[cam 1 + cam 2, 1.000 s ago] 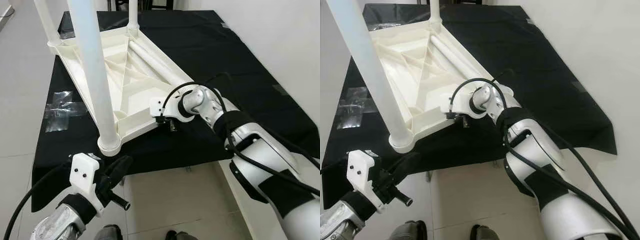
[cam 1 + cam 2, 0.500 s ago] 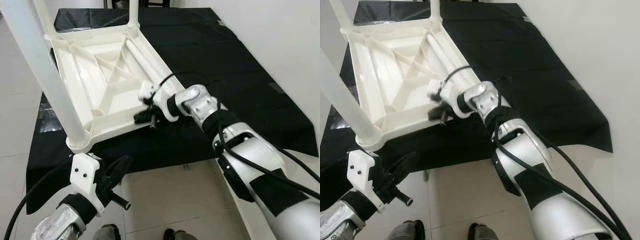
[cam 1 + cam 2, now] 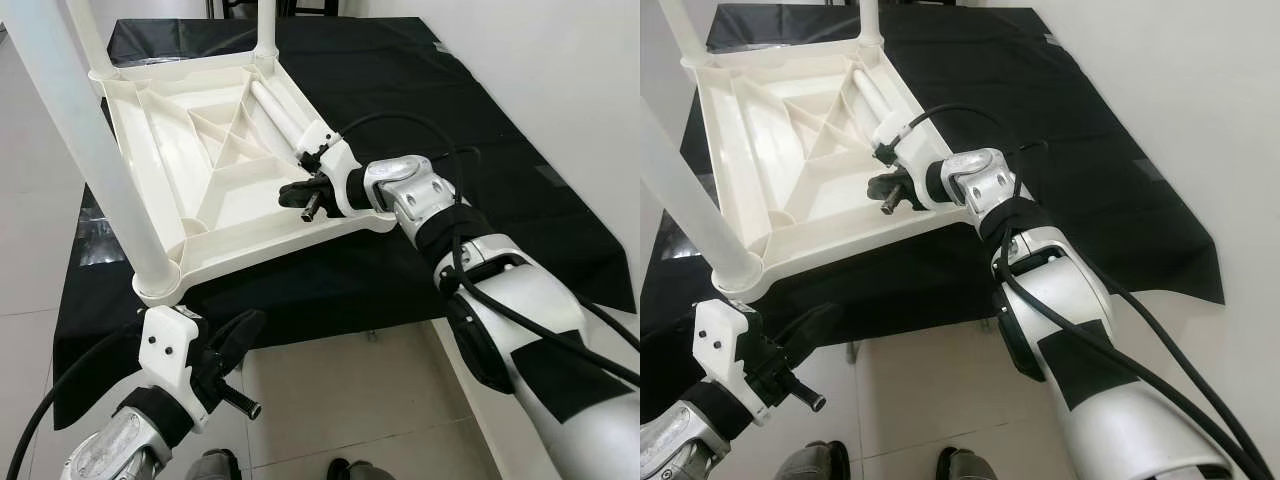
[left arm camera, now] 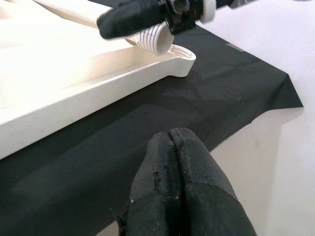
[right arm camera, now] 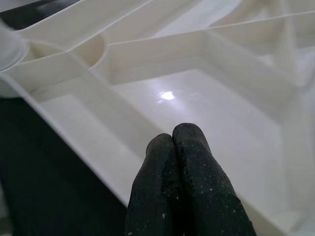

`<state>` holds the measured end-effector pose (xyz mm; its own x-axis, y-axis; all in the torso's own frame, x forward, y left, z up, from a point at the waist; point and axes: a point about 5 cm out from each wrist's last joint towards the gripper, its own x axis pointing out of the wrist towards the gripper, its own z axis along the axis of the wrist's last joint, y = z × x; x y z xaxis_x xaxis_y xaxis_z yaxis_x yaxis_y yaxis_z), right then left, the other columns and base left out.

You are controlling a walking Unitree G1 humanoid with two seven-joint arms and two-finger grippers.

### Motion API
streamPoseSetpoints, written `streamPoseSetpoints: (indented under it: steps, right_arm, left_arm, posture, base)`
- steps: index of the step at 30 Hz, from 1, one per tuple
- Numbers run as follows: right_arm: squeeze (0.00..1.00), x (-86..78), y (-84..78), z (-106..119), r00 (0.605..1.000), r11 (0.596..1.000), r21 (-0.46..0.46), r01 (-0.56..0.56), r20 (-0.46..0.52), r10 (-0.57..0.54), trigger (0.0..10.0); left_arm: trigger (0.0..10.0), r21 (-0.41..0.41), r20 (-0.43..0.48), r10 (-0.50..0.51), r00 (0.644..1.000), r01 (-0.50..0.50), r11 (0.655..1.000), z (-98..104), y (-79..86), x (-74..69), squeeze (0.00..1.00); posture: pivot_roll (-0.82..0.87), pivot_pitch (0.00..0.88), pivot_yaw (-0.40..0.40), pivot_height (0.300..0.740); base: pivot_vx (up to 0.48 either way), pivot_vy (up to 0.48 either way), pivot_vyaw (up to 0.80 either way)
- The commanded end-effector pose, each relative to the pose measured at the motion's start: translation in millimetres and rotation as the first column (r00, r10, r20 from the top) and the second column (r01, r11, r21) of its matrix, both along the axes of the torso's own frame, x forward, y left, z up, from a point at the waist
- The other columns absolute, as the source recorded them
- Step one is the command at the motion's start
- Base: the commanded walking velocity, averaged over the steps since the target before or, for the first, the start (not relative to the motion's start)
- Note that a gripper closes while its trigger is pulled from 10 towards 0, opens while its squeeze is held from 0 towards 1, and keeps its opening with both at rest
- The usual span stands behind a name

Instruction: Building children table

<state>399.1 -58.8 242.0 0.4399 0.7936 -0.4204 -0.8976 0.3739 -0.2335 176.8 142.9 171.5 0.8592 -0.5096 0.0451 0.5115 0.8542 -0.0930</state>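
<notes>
Head views: the upturned white tabletop (image 3: 215,190) is lying underside-up on the black cloth (image 3: 420,110), toward that cloth's near-left corner. Legs are standing in three corner sockets; the nearest fitted leg (image 3: 90,160) is rising from the near-left socket. The near-right socket (image 3: 958,209) is sitting empty. A loose leg (image 3: 285,115) is lying along the tabletop's right edge, inside the rim. The right gripper (image 3: 305,198) is reaching over the near-right part of the tabletop, beside the near end of that leg. The left gripper (image 3: 235,340) is hanging low, off the cloth's near edge, over the floor.

Left wrist view: the left gripper's fingers (image 4: 184,187) are pressing together, holding nothing. Beyond them the ribbed end of the loose leg is showing just by the empty socket, with the right gripper across it.

Right wrist view: the right fingers (image 5: 179,172) are lying closed against each other, empty, pointing into the ribbed underside.

Judgement: fourth-leg step is underway, leg not yet grasped. Next move is calling for parting the right fingers, taking the leg near its ribbed end, standing it up and seating it in the near-right socket.
</notes>
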Motion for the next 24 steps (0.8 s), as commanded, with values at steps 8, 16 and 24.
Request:
streamPoseSetpoints:
  steps: [8,16,24]
  right_arm:
    - [1.00,-13.6,-1.4,-27,0.972,0.946,-0.225,-0.231,-0.100,0.213,10.0]
    - [0.00,-12.8,14.3,-27,0.981,0.946,-0.264,-0.189,-0.095,0.169,10.0]
    - [0.00,-12.0,22.9,-31,0.992,0.940,-0.322,-0.115,-0.090,0.091,10.0]
  left_arm:
    - [10.0,0.009,0.000,-0.009,1.000,0.009,1.000,0,-0.3,-1.9,0.00]
    - [10.0,0.006,0.001,-0.009,1.000,0.009,1.000,1,-2.4,-4.5,0.00]
    - [10.0,-0.003,0.004,-0.007,1.000,0.007,1.000,3,-5.8,-6.1,0.00]
  posture:
    - [0.14,0.192,-0.118,0.740]
    - [0.14,0.209,-0.136,0.740]
    - [0.14,0.222,-0.153,0.740]
  base:
    - [0.000,0.000,0.00]
    - [0.000,0.000,0.00]
    - [0.000,0.000,0.00]
